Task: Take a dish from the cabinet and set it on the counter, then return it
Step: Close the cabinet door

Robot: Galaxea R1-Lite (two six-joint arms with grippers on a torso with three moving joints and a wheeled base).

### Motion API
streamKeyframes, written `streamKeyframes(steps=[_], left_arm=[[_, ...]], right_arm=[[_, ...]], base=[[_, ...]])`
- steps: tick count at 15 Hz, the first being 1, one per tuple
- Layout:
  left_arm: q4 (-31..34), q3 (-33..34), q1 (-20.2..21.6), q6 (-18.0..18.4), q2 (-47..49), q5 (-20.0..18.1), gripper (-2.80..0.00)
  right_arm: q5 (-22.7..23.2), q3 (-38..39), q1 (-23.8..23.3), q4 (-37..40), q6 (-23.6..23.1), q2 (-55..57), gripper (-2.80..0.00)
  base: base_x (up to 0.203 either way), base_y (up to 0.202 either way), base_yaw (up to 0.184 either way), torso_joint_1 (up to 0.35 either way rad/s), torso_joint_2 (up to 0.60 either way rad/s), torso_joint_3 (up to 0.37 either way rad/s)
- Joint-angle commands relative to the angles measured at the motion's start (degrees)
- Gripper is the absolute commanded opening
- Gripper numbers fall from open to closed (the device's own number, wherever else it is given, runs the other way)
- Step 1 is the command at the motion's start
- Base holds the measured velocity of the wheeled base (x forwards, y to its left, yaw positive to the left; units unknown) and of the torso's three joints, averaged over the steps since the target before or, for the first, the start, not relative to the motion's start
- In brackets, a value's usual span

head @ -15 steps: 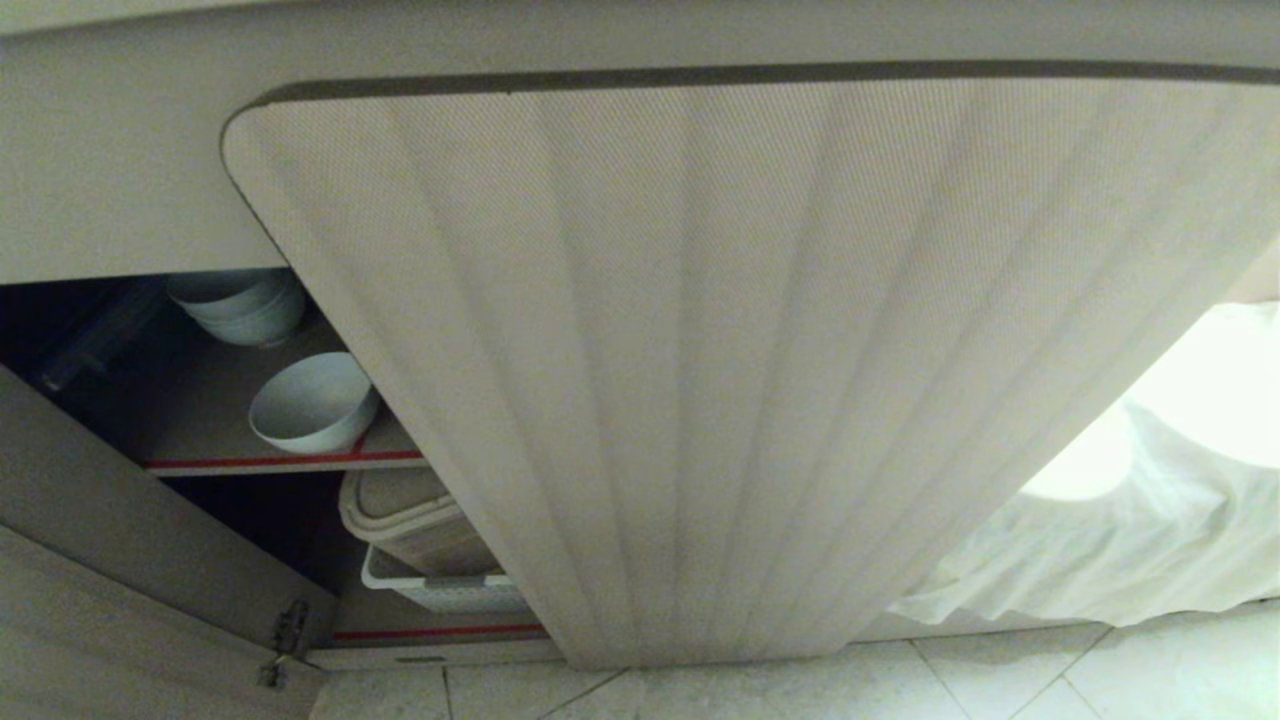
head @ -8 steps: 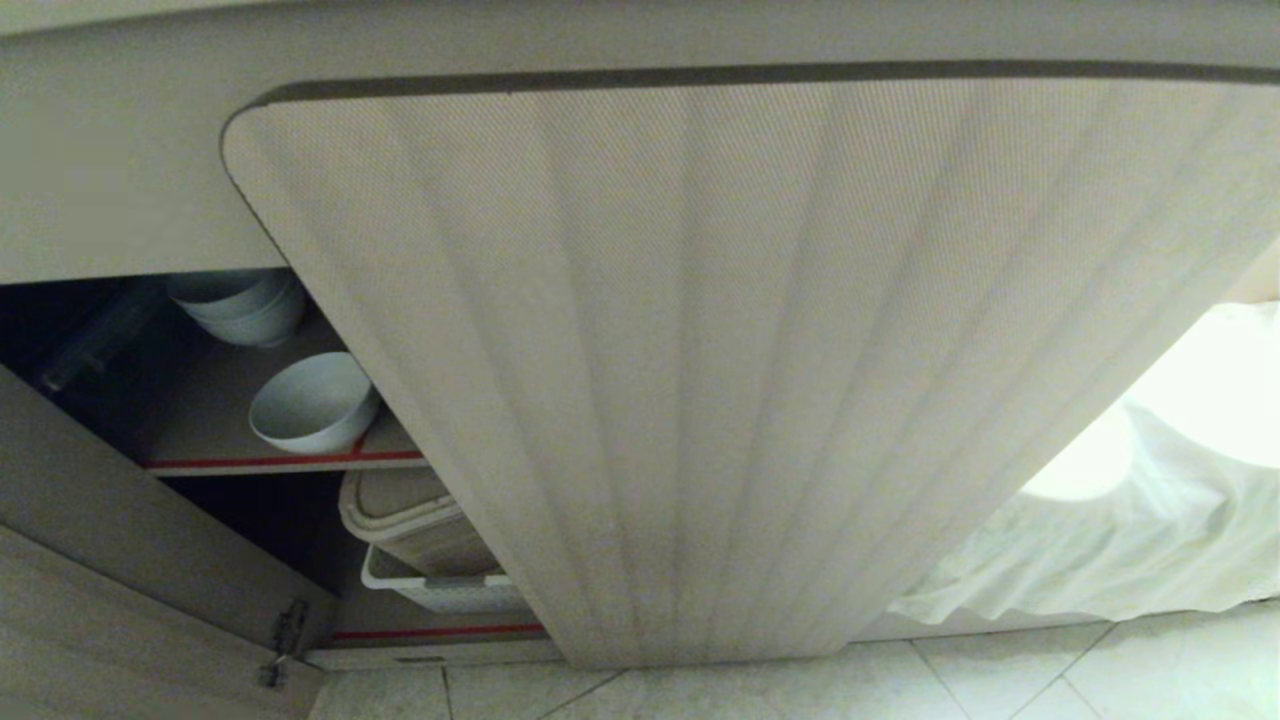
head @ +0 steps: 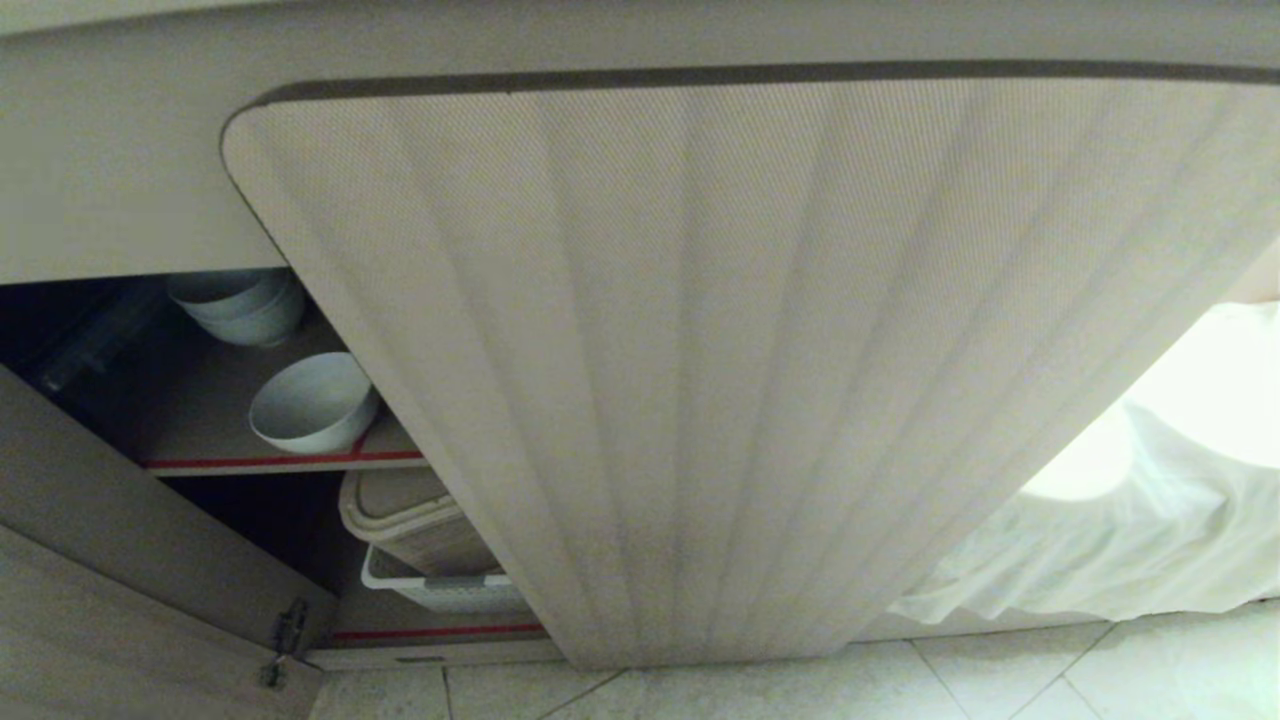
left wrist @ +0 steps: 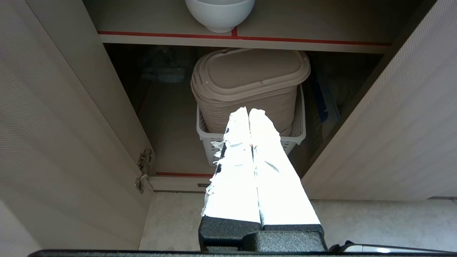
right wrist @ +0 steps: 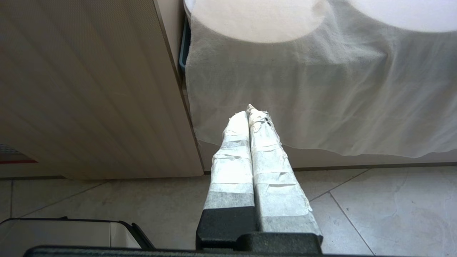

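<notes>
Inside the open cabinet (head: 700, 380), the dish (head: 312, 402) sits on the red-edged shelf (head: 280, 462); left tool (left wrist: 249, 112) and right tool (right wrist: 250, 112) both hang clenched, empty.

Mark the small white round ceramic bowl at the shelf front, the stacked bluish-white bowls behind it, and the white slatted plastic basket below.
small white round ceramic bowl (head: 312, 405): head view, inner wall.
stacked bluish-white bowls (head: 240, 306): head view, outer side.
white slatted plastic basket (left wrist: 298, 132): left wrist view, side rim.
</notes>
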Motion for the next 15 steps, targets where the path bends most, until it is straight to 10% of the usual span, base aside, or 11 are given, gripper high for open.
streamKeyframes(steps=[1,8,15], left_arm=[[-0.04,0.0,0.0,-0.06,0.0,-0.03,-2.8],[0.04,0.0,0.0,-0.14,0.0,-0.03,-2.8],[0.04,0.0,0.0,-0.23,0.0,-0.03,-2.8]], right_arm=[[-0.01,0.0,0.08,0.0,0.01,0.0,-2.8],[-0.01,0.0,0.05,0.0,-0.02,0.0,-2.8],[-0.01,0.0,0.0,0.0,0.04,0.0,-2.8]], base=[[0.0,0.0,0.0,0.0,0.0,0.0],[0.0,0.0,0.0,0.0,0.0,0.0],[-0.175,0.0,-0.001,0.005,0.0,0.003]])
